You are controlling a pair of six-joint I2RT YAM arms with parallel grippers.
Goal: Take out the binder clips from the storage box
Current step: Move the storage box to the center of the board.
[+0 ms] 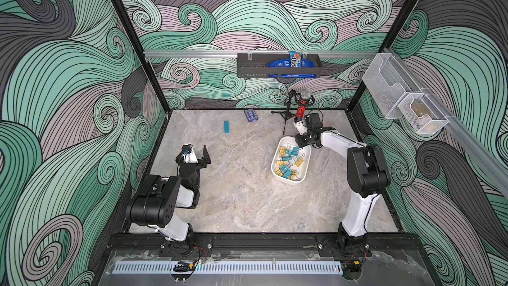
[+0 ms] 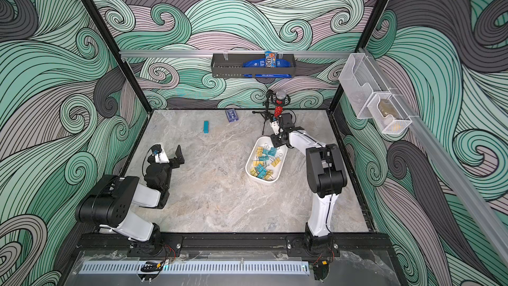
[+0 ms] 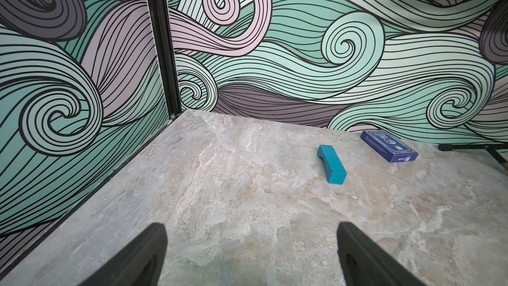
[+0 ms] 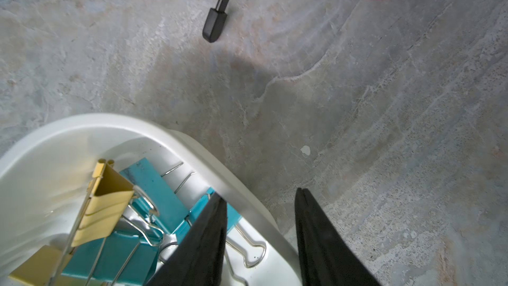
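1. My R jaws stood at a narrow gap, astride the storage box wall: one side inside, the other outside over the counter. Cdn't tell if they pinched it.
2. The binder clips, teal & yellow, lay heaped in the box, right by my inner side.
3. My L jaws were wide, nothing betw. them, above the counter, well apart from the box.
4. Ahead of the L jaws lay a teal block, w/ a blue card pack beyond it.
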